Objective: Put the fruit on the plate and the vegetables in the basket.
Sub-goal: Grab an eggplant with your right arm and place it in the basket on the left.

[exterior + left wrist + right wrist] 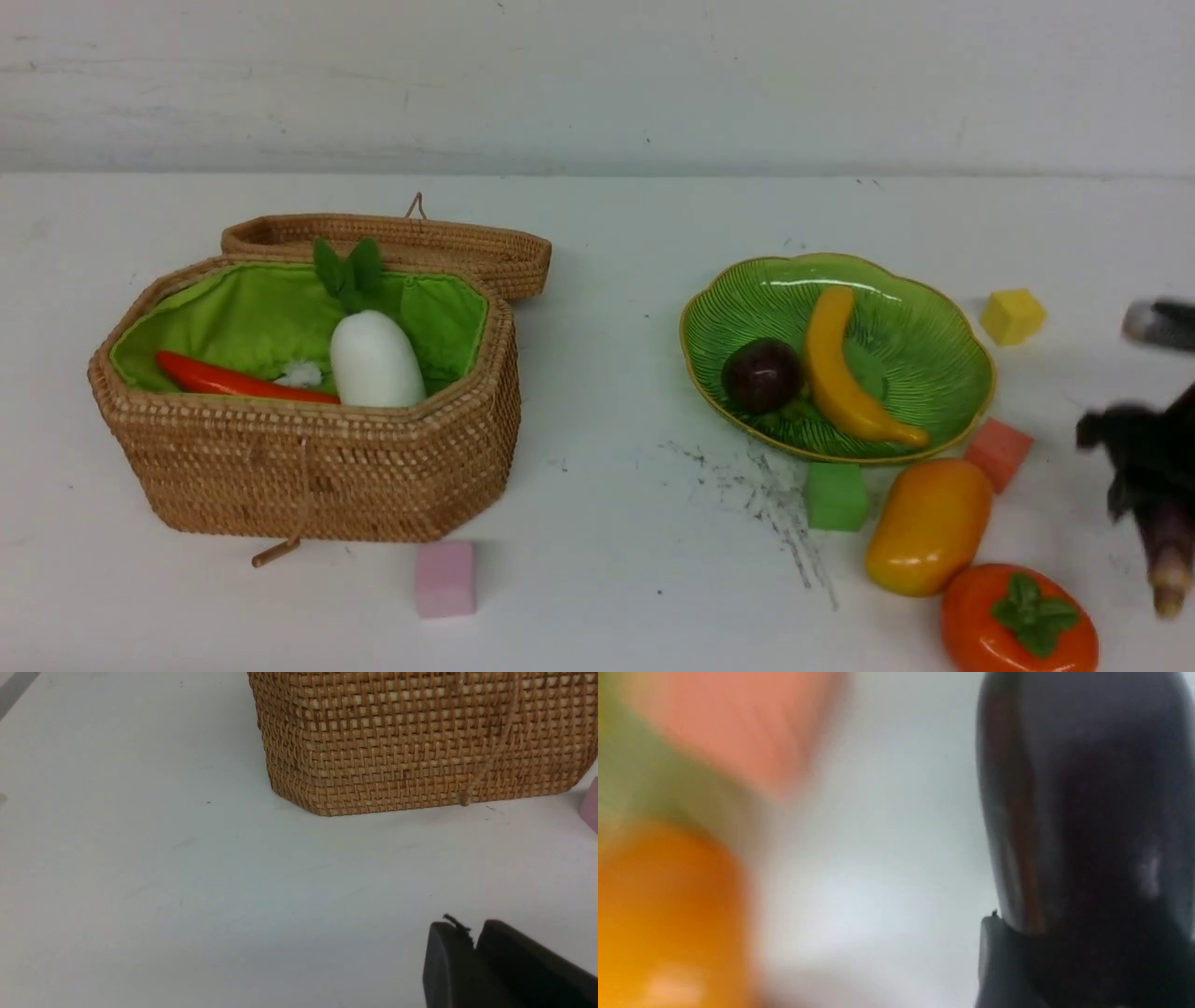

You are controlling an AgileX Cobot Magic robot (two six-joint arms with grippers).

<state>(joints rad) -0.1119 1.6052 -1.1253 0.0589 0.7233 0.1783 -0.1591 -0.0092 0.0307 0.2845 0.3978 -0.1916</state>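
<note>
The woven basket point(308, 467) stands open at the left, its wall also showing at the top of the left wrist view point(420, 742). Inside lie the white radish point(373, 359) and the red pepper point(233, 381). The green plate point(934, 364) holds the banana point(840, 373) and the mangosteen point(761, 375). In front of it on the table lie the mango point(929, 525) and the persimmon point(1018, 621). At the right edge my blurred right gripper point(1120, 448) is shut on the dark eggplant point(1162, 504), stem end down; up close the eggplant point(1087, 812) presses against one finger point(994, 961). My left gripper point(472, 938) is shut and empty, over bare table near the basket.
Foam cubes lie about: a yellow cube point(1013, 315) right of the plate, a salmon cube point(999, 453) and a green cube point(836, 495) at its front rim, a pink cube point(445, 579) before the basket. The basket lid point(392, 238) hangs open behind.
</note>
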